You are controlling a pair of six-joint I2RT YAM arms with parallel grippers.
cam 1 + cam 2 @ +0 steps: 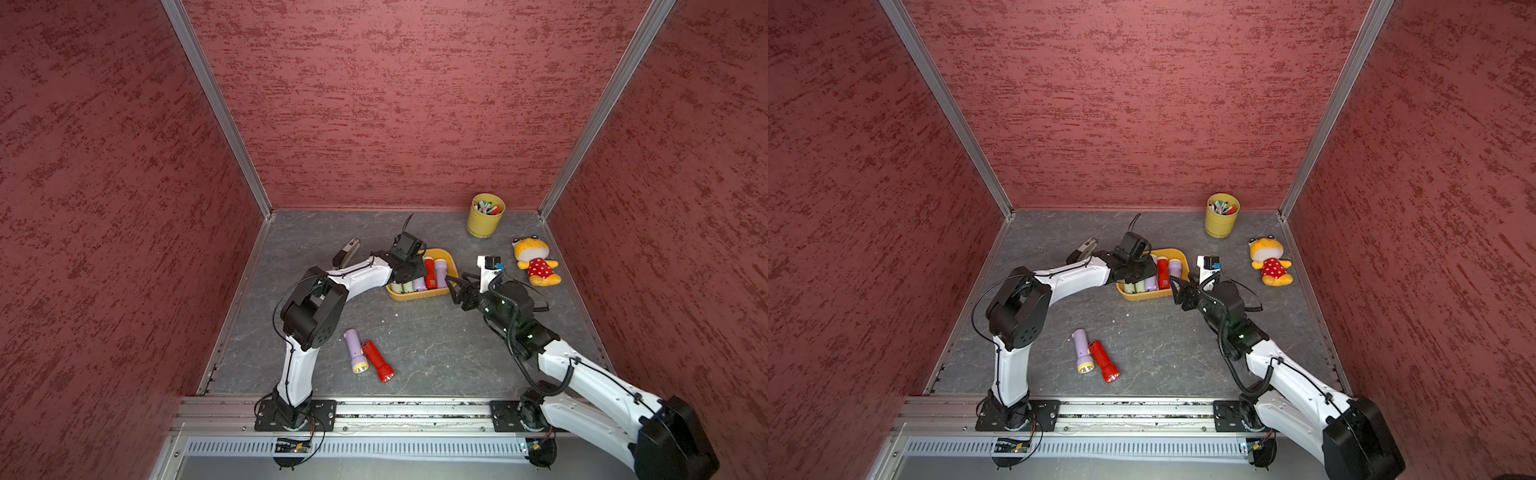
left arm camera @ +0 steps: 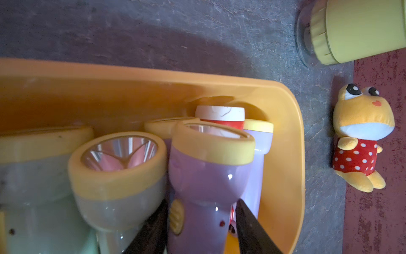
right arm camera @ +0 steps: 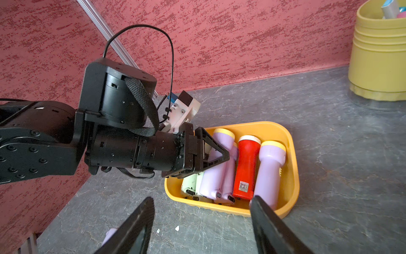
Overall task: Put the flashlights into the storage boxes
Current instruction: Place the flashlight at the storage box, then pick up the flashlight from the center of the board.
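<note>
Grey tabletop [image 1: 415, 332] bears orange tray [image 3: 294, 167] of yellow-rimmed lilac flashlights [image 2: 208, 176]; left claw [image 2: 202, 202] parted around one, right claw [image 3: 202, 198] open.

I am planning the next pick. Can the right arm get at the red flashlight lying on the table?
Probably yes: the right pincer stands open and empty, and bare table lies between it and the red flashlight. The lilac flashlight beside it may crowd the grip.

The grey marbled tabletop [image 1: 436, 353] carries a shallow orange-yellow plastic tray [image 1: 415, 296]. Well nearer the arm bases than the tray, a lilac plastic flashlight [image 1: 355, 351] and a red plastic flashlight [image 1: 377, 360] lie side by side, touching. Behind the tray, rightward, stands a ribbed yellow plastic cup [image 1: 484, 220]. Right of the tray lies a yellow plush toy [image 1: 536, 262], and left of it a grey-white stapler [image 1: 347, 252].
</note>
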